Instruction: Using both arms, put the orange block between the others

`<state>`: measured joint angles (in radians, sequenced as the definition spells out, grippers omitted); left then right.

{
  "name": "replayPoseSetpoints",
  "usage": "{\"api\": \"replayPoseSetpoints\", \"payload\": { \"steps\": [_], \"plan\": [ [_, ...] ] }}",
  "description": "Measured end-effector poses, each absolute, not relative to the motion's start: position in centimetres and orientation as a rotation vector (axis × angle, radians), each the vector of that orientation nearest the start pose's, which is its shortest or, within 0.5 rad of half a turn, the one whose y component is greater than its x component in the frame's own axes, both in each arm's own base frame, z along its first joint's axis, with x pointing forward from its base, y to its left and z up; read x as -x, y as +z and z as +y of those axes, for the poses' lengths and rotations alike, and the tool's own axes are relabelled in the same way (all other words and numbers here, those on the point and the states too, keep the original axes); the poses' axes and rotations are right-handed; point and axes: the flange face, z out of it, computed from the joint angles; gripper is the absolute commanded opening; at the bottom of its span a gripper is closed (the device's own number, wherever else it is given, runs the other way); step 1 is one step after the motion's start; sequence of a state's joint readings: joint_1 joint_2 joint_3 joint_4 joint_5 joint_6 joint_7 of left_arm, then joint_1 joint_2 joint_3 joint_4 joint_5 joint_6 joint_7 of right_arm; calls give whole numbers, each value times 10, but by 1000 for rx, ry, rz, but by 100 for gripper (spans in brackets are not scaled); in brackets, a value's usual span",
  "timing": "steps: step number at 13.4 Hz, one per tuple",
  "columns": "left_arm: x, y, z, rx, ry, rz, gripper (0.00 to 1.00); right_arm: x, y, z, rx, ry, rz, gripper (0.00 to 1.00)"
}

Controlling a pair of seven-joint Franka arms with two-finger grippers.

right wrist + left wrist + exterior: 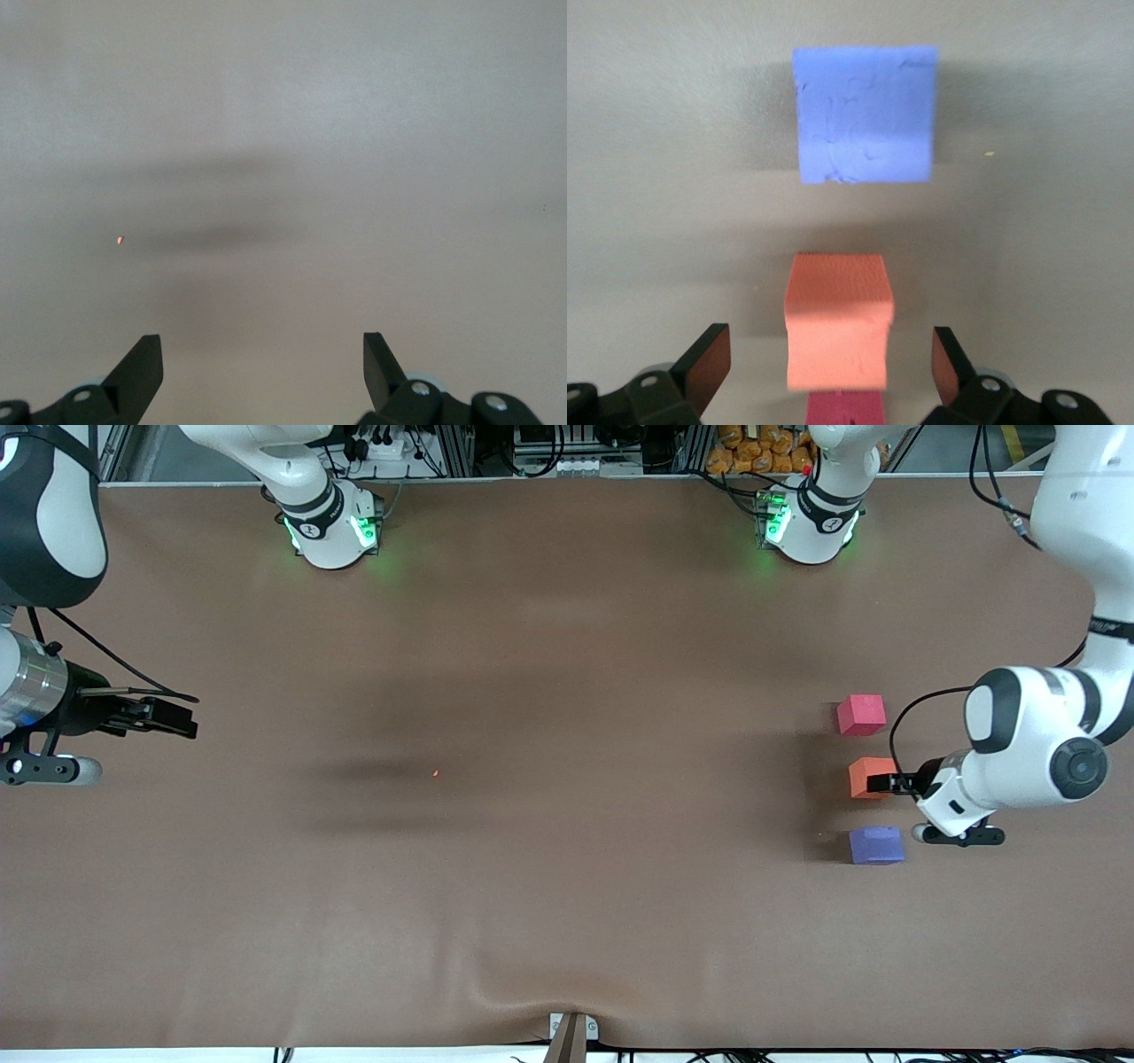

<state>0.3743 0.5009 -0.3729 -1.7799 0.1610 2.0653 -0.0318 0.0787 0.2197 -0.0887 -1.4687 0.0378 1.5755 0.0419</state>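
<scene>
1. Orange block (870, 777) sits on the table (532, 912) at right of the front frame, between the pinkish-red cube (861, 715) above it and the purple-blue cube (875, 845) below.
2. Left gripper (886, 783) is at the orange block, fingers (709, 363) spread, clear of its sides: released.
3. Right gripper (182, 719) waits at left edge, jaws apart, empty.
4. Small orange speck (436, 772) lies mid-table.

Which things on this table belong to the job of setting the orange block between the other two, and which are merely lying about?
Belonging to the job:
- orange block, lying between the other two
- pinkish-red cube
- purple-blue cube
- left claw, open beside the orange block
- right claw, open, waiting at the right arm's end

Lying about:
- tiny orange speck on the brown table cover
</scene>
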Motion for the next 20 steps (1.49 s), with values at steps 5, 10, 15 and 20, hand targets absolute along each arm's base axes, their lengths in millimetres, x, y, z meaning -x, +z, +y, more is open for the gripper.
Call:
{"api": "replayPoseSetpoints", "payload": {
  "steps": [5, 10, 15, 20],
  "plan": [
    [-607, 403, -78, 3106, 243, 62, 100, -616, 544, 3, 3119, 176, 91, 100],
    [-575, 548, -124, 3121, 287, 42, 100, -616, 544, 3, 3119, 175, 92, 100],
    [-575, 589, -117, 3154, 217, 24, 100, -616, 545, 3, 3119, 175, 92, 100],
    [-530, 656, -121, 3099, 41, 86, 100, -616, 544, 3, 3119, 176, 92, 100]
  ]
}}
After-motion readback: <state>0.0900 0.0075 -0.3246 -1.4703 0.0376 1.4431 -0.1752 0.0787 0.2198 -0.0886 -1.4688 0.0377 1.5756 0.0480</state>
